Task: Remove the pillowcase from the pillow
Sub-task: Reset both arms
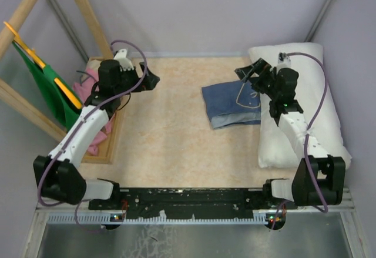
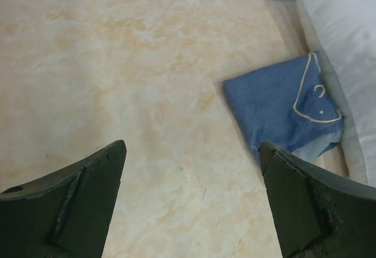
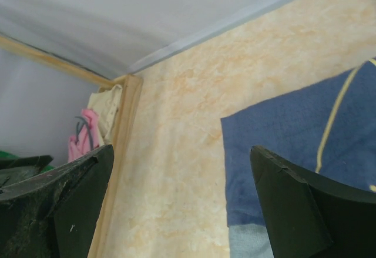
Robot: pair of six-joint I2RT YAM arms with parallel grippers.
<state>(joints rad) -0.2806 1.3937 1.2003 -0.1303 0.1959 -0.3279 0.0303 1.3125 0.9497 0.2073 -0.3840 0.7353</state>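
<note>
The pillowcase (image 1: 232,104) lies folded on the table (image 1: 170,129) just beside the bare pillow (image 1: 335,123), so the left claw (image 2: 191,152) and right claw (image 3: 182,152) hang wide open, holding nothing, since the job looks done.

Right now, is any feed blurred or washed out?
Top view: sharp, evenly lit. Left wrist view: the plump white pillow is nearly washed out; navy-blue fabric pillowcase crisp. Right wrist view: grey back wall smeared, dark tool fingers sharp.

Grey walls (image 1: 205,11), marbled beige tabletop (image 1: 170,129), wooden frame (image 1: 89,12) left
</note>
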